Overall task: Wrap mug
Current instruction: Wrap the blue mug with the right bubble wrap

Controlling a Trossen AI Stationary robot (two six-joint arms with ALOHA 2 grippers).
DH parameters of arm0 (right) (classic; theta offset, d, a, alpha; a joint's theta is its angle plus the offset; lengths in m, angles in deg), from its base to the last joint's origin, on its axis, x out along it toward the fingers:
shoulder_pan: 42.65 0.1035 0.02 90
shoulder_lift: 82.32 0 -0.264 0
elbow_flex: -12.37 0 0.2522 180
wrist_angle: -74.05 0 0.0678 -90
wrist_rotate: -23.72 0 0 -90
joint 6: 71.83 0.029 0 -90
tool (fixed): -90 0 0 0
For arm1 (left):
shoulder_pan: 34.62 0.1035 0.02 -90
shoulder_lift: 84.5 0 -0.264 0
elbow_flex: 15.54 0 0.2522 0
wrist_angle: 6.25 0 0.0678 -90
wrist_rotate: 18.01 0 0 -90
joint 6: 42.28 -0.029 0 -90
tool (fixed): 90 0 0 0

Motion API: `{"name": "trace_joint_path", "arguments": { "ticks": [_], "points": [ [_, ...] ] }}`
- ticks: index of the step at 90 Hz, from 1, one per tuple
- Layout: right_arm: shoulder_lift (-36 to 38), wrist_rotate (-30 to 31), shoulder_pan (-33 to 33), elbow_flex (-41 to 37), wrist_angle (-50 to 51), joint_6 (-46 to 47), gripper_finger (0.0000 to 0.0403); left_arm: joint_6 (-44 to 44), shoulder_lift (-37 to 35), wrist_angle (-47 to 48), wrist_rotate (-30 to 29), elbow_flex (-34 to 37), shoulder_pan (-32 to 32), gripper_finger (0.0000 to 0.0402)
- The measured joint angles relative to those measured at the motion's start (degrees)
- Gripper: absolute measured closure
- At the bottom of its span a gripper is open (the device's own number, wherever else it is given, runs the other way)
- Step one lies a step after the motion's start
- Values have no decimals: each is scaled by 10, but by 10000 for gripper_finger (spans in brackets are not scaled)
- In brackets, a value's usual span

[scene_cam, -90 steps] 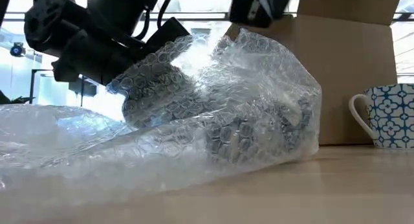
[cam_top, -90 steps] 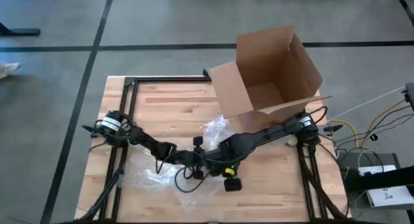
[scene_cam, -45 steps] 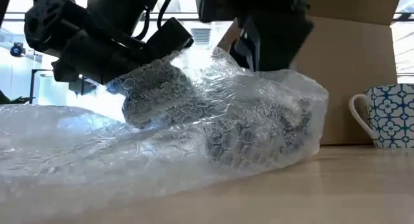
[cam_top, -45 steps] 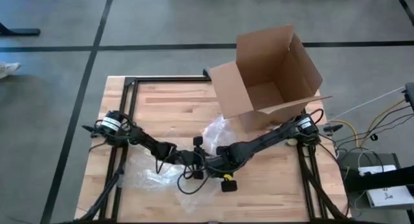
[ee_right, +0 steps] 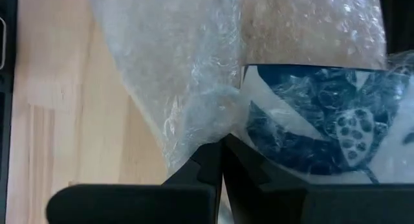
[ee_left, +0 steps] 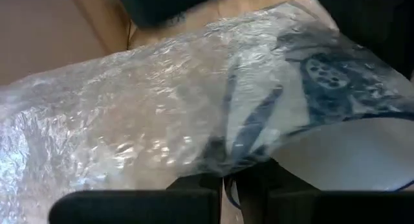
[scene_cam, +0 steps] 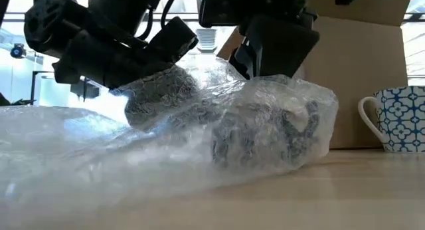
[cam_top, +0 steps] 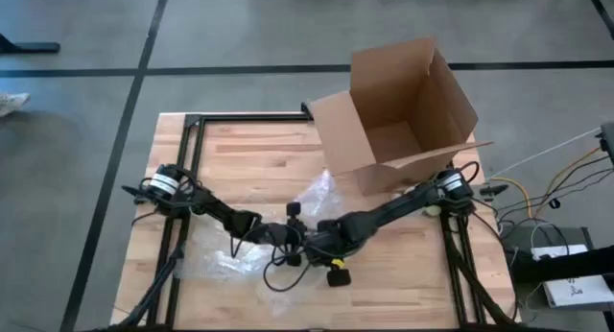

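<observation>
Since a second ago the right gripper (scene_cam: 275, 47) has pulled the bubble wrap (scene_cam: 199, 133) over the mug (ee_right: 323, 120) mid-table, both grippers seemingly pinching wrap, left gripper (scene_cam: 156, 54) opposite; a slipping pinch could let the fold spring open.

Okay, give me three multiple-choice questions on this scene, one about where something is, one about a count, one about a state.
1. Where is the cardboard box?
A. at the table's far edge, right side
B. at the near left corner
C. on the floor beside the table

2. How many mugs show in the low view?
A. none
B. one
C. two

3. What state is the right gripper in?
A. open over bare wood
B. shut on the bubble wrap
C. holding the box

Answers: 1 A, the high view shows it there. 2 C, a bare mug stands beside the wrapped mug. 3 B, its fingers meet on a pinched fold.
</observation>
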Motion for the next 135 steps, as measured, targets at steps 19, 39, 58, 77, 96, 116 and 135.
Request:
{"name": "trace_joint_path", "arguments": {
  "ticks": [19, 39, 58, 77, 96, 116, 135],
  "points": [
    [0, 6, 0, 87, 108, -8, 403, 1, 0, 0, 1, 0, 0, 397],
    [0, -4, 4, 157, 182, 5, 403, 0, 0, 0, 1, 0, 0, 397],
    [0, -31, 28, 153, 180, 34, 403, -1, 0, 0, 1, 0, 0, 397],
    [-19, 60, 25, 102, 142, 33, 403, -1, 0, 0, 1, -1, 0, 397],
    [-61, 29, 16, 85, 104, -24, 403, -8, 0, -3, 2, -1, 0, 397],
    [-95, -30, 14, 89, 88, -58, 402, -16, 0, -6, 2, -1, 0, 396],
    [-69, -13, 16, 98, 105, -58, 402, -5, 0, -5, 1, -1, 0, 396]
  ]
}}
